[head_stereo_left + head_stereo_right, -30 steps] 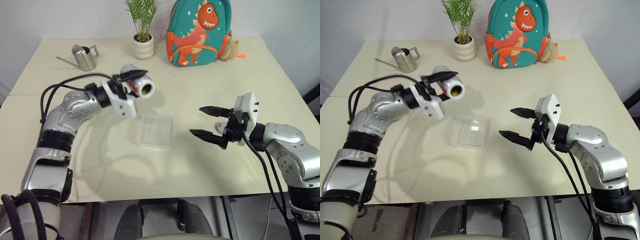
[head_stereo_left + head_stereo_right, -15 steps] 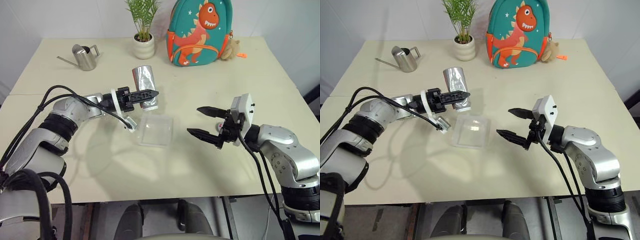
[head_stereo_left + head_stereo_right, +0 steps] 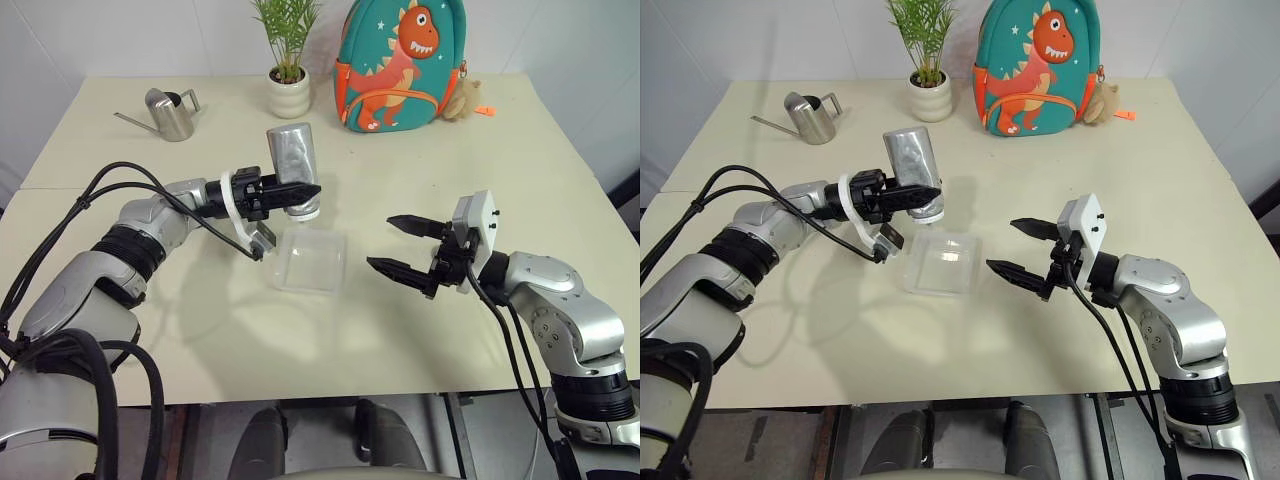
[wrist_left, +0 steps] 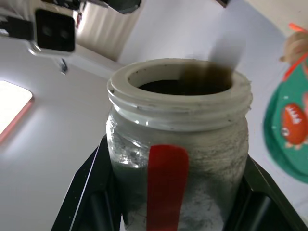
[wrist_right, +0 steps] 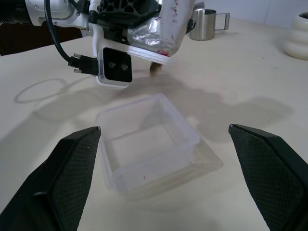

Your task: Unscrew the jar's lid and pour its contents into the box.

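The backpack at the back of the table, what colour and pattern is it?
The backpack is teal, with an orange cartoon dinosaur and small stars; clearest in the left eye view.

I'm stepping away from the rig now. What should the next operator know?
Left pincer: shut on the jar, lid off, mouth tipped down over the far left edge of the box.
Right pincer: open, holding nothing, to the right of the box.
A brown piece shows below the jar's mouth; the box looks empty.
Done: unscrewing. Left: finish pouring.
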Tool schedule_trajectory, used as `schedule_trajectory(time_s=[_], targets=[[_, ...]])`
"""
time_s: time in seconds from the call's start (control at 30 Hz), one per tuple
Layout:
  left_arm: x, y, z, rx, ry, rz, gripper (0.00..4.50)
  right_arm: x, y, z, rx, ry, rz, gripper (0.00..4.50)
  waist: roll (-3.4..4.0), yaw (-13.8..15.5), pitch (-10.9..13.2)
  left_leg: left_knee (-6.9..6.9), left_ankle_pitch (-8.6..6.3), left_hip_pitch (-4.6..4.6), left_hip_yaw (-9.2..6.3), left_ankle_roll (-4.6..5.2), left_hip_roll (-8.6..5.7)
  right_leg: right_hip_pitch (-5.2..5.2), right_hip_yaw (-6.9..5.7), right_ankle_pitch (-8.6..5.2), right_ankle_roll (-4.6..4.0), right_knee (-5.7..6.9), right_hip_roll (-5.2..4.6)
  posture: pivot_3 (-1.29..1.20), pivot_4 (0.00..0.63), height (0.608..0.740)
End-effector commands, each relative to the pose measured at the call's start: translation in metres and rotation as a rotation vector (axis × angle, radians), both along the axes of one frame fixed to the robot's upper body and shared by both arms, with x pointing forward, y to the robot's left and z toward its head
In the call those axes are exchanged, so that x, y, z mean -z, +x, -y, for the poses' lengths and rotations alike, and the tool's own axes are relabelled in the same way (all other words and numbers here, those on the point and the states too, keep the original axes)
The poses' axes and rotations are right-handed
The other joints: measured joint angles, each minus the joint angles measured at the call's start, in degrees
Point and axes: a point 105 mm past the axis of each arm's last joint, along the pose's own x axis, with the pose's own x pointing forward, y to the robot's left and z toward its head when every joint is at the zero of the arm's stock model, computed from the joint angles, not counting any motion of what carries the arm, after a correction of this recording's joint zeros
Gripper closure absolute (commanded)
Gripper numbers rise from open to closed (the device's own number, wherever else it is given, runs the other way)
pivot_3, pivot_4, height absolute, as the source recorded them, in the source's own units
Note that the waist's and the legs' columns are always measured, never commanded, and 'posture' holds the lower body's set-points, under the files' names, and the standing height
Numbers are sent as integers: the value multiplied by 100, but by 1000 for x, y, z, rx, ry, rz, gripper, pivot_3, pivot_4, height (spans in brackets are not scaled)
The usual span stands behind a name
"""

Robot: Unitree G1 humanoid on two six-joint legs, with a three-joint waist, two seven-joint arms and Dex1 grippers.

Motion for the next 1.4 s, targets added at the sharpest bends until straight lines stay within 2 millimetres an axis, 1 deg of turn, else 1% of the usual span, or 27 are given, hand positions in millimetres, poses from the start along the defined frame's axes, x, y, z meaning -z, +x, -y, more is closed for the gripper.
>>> schedule_trajectory(time_s=[0.03,0.13,0.27,0.37,0.43,0.5,0.53,0.6,0.67,0.7,0.73,0.77,0.8,0.83,0.87,0.9,0.93,0.97,1.03,1.1,1.23,1.27,1.3,1.33,1.4], targets=[[-17,-5,5,55,4,95,2497,-11,-1,-3,-18,17,48,18,0,0,0,1,0,0,0,0,0,0,0,0,0,0,0,0,150,740],[-19,-5,5,58,0,122,2497,-11,-1,-4,-21,19,50,18,0,-4,0,0,0,1,0,0,0,0,0,0,0,1,0,0,150,740],[-22,-2,5,46,-19,107,2497,-12,0,-5,-22,22,50,18,0,-9,0,1,0,1,1,-1,0,-1,1,0,0,3,0,0,150,740],[-25,-6,4,72,-39,64,2497,-12,0,-5,-21,22,49,18,0,-3,0,2,0,1,1,-1,0,-1,1,0,0,4,0,0,150,740],[-25,-14,3,116,-35,29,2497,-11,0,-4,-20,22,47,18,0,-4,0,3,0,1,1,-1,0,-1,1,0,0,4,-1,0,150,740],[-30,-17,-1,109,-103,-131,2497,-11,0,-4,-20,20,46,18,-1,-15,0,2,0,0,1,-3,0,-2,2,0,0,4,-1,0,150,740],[-36,-15,-5,78,-163,-250,2497,-11,0,-3,-21,19,44,18,-1,-17,0,2,0,1,3,-7,0,-3,5,0,0,3,-1,0,150,740],[-43,-15,-11,50,-238,-387,2497,-10,0,-2,-23,15,40,18,-1,-16,0,1,17,1,7,-37,0,-5,8,0,-1,3,-2,0,150,740],[-49,-9,-19,-13,-330,-552,2497,-9,0,-1,-26,10,36,18,-1,-13,0,4,17,2,9,-38,0,-5,9,0,-1,5,-3,0,150,740],[-51,-2,-28,-63,-423,-673,2497,-9,1,-1,-32,7,34,18,-1,-11,0,5,17,2,10,-38,0,-5,9,0,-1,7,-3,0,150,740],[-52,2,-34,-89,-482,-757,2497,-9,1,-1,-36,5,33,18,0,-11,0,9,17,2,11,-38,0,-5,9,0,-1,8,-3,0,150,740],[-47,9,-40,-129,-553,-892,2497,-9,1,-2,-42,3,32,18,0,-13,0,12,17,3,12,-37,0,-3,10,0,-1,10,-4,0,150,740],[-41,16,-49,-155,-680,-1055,2497,-9,2,-3,-50,0,32,18,0,-14,-1,18,17,4,13,-36,0,-3,11,0,-2,13,-3,0,150,740],[-39,18,-58,-136,-788,-1170,2497,-9,3,-3,-59,-6,34,18,6,-18,-4,21,17,5,15,-36,0,-2,11,0,-2,15,-5,0,150,740],[-37,20,-65,-127,-863,-1258,2497,-9,3,-4,-65,-11,36,18,7,-34,-5,23,16,9,19,-35,0,0,16,0,-2,17,-7,0,150,740],[-37,20,-69,-120,-902,-1310,2497,-9,4,-4,-69,-14,37,18,6,-46,-4,27,15,13,23,-34,0,0,23,0,-2,20,-6,0,150,740],[-35,23,-78,-119,-972,-1352,2497,-9,4,-5,-76,-19,38,18,4,-47,-3,30,15,11,22,-33,1,0,23,0,-3,23,-5,0,150,740],[-29,27,-90,-141,-1047,-1412,2497,-8,5,-5,-82,-22,39,18,4,-50,-3,34,14,10,21,-30,1,0,22,1,-3,25,-3,0,150,740],[-10,38,-119,-176,-1246,-1588,2497,-8,6,-7,-99,-33,41,18,2,-51,-3,41,8,8,19,-19,1,0,23,1,-3,32,-2,0,150,740],[3,42,-140,-145,-1423,-1745,2497,-7,7,-9,-118,-48,44,18,2,-89,-3,58,-3,11,19,0,1,4,25,3,-2,39,-1,0,150,740],[12,45,-186,-26,-1807,-1862,2497,-6,9,-13,-148,-78,57,18,-1,-155,-4,89,-14,10,16,18,1,19,25,10,9,42,-2,0,150,740],[16,44,-200,-12,-1891,-1861,2497,-6,9,-14,-154,-82,61,18,-2,-159,-3,92,-14,11,15,18,0,23,25,15,10,39,-2,0,150,740],[17,42,-213,26,-1961,-1855,2497,-6,9,-15,-159,-85,63,18,-4,-159,-4,94,-14,11,14,19,0,23,26,18,9,39,-1,0,150,740],[18,39,-223,102,-2020,-1872,2497,-5,9,-16,-164,-86,65,18,-5,-159,-4,94,-14,11,13,18,0,23,26,18,9,39,-1,0,150,740],[22,32,-239,151,-2069,-1870,2497,-5,9,-17,-170,-88,65,18,-7,-159,-6,92,-14,13,13,18,0,23,26,18,9,39,-1,0,150,740]])
